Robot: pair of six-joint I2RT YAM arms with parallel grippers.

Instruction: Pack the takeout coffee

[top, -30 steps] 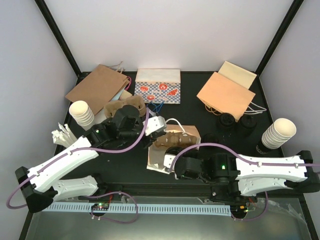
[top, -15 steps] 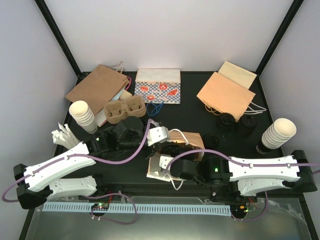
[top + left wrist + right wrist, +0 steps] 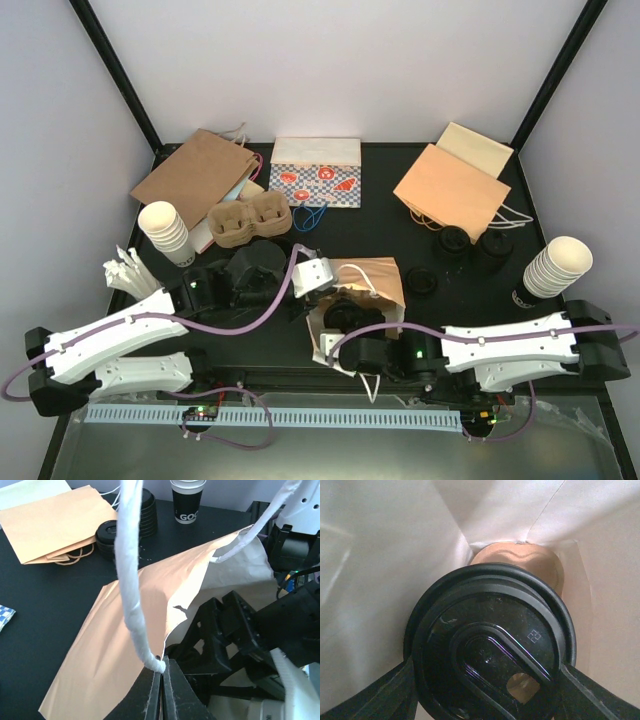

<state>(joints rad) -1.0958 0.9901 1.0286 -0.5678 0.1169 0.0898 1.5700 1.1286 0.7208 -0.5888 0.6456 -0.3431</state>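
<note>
Right claw [image 3: 487,695], coffee [image 3: 490,640] now inside bag [image 3: 120,630]

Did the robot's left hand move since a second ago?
Yes. The left gripper has pulled back toward the near side, away from the brown cup carrier, which its arm partly covered before.

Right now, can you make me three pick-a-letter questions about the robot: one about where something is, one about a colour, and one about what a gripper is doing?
1. Where is the cup that the right gripper holds?
A. in a sink
B. inside the paper bag
C. on a plate

2. What colour is its lid?
A. black
B. red
C. green

3. What is the left gripper doing?
A. standing wide open
B. shut on the bag's handle
C. shut on a spoon

Answers:
1. B, white bag walls surround the cup.
2. A, the lid looks black.
3. B, it pinches the white twisted handle.
</note>
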